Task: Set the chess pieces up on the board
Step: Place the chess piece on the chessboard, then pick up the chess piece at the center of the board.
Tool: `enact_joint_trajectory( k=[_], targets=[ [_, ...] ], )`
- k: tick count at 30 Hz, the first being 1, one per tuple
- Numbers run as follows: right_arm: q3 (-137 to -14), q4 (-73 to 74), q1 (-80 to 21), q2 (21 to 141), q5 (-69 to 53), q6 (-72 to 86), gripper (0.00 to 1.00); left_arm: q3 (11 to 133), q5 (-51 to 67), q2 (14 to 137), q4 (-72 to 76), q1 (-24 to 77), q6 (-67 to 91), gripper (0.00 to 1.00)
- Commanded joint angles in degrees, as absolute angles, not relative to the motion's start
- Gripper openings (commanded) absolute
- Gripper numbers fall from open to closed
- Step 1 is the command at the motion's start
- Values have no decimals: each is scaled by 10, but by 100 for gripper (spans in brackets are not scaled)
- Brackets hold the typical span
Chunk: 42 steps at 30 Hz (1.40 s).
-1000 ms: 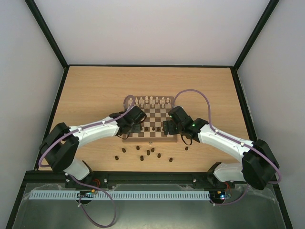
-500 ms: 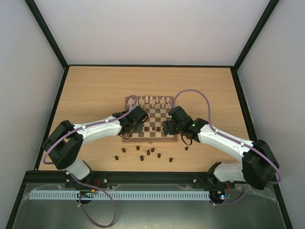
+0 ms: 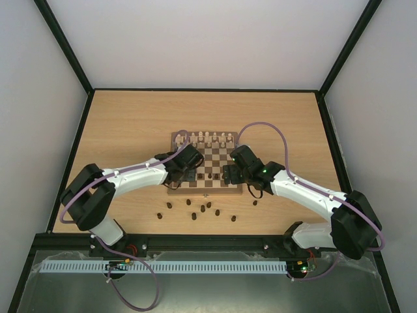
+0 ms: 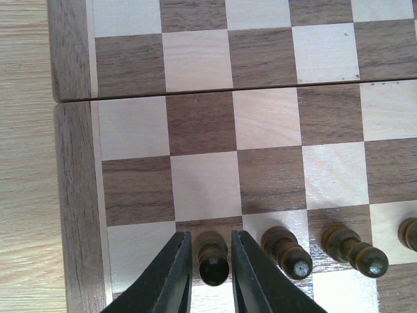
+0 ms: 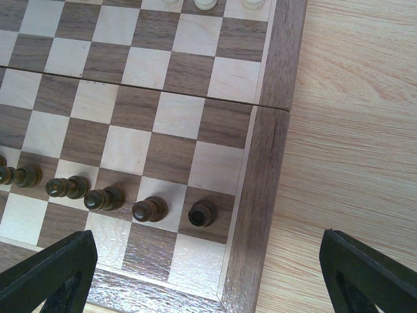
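Dark pawn (image 4: 213, 258): standing upright on a dark square of the board (image 4: 71, 195), second row from the near edge, one file in from the left border, in line with the neighbour pawns (image 4: 287, 251) on its right. Flanked closely by the left fingers (image 4: 174, 280), one on each side, parted just enough to leave a thin sliver of square on either flank. Looks let go rather than pinched, with the pawn carrying its own weight.

To finish this placement well: spread a little wider before rising, then lift straight up. Avoid any sideways drift, above all toward the neighbour pawn just beside the right-hand finger. Keep clear of the pawn's head on the way out, since a light piece like this probably tips at the slightest brush.

Right fingers (image 5: 58, 270): spread wide, gripping nothing, hovering over the board's near right corner, above the end pawn (image 5: 202, 213) of the same row.

Further out: more dark pieces (image 3: 202, 210) loose on the desk (image 3: 130, 124) just in front of the board, not yet placed; cream pieces (image 3: 207, 137) lined along the far edge.
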<state>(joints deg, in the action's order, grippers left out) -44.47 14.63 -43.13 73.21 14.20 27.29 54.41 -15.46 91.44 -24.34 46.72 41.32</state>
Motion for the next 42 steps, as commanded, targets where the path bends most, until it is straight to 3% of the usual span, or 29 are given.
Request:
enact_joint_trajectory(
  k=[1,6,18,27,33,42],
  targets=[
    [-438,154,-432,734,144,273,94,553,-159,915,-252,472,411,21],
    [-438,155,-432,734,143,273,94,554,-162,898,-254,473,415,25],
    [-438,154,-432,734,143,273,94,548,-180,795,-312,492,422,60],
    [-435,152,-432,732,148,273,99,476,-143,680,-306,504,417,75],
    [-434,157,-432,737,181,280,99,446,-120,645,-291,540,417,98],
    [-445,204,-426,724,250,322,99,388,-133,617,-214,595,450,99]
  ],
)
